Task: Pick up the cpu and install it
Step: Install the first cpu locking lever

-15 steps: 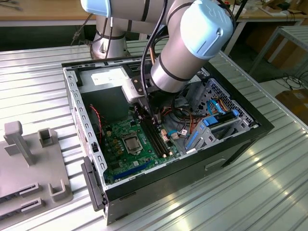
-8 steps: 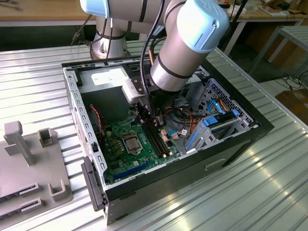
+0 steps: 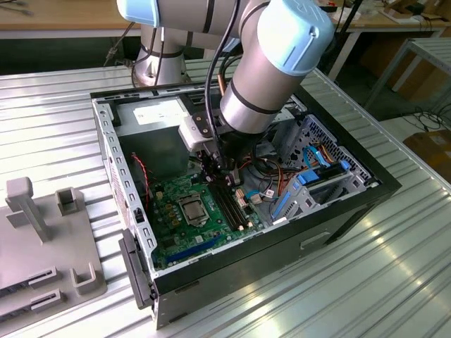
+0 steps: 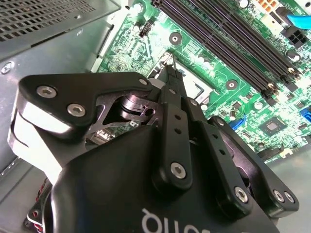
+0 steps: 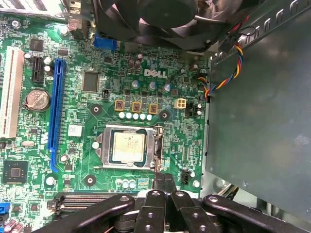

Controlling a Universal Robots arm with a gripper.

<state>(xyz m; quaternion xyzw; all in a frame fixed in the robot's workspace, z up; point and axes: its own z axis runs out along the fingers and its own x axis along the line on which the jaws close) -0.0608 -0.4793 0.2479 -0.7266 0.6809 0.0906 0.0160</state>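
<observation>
The cpu (image 5: 127, 147), a small silvery square, lies flat inside the metal-framed socket (image 5: 103, 145) on the green motherboard (image 5: 184, 131). In the exterior view the cpu (image 3: 192, 208) sits mid-board inside the open computer case (image 3: 282, 236). My gripper (image 5: 163, 178) is shut, its thin fingertips pressed together just beside the socket's lever edge, with nothing visible between them. In the second wrist view the gripper (image 4: 168, 62) points down at the socket's edge. In the exterior view the gripper (image 3: 224, 174) hangs over the board near the memory slots.
Long black memory slots (image 3: 230, 205) run beside the socket. A black fan (image 5: 160, 19) and the grey power supply wall (image 5: 257, 121) stand close by. Coloured wires (image 5: 226, 80) cross near the wall. Drive brackets (image 3: 310, 179) with blue parts stand at the case's right side. A grey fixture (image 3: 42, 239) sits outside.
</observation>
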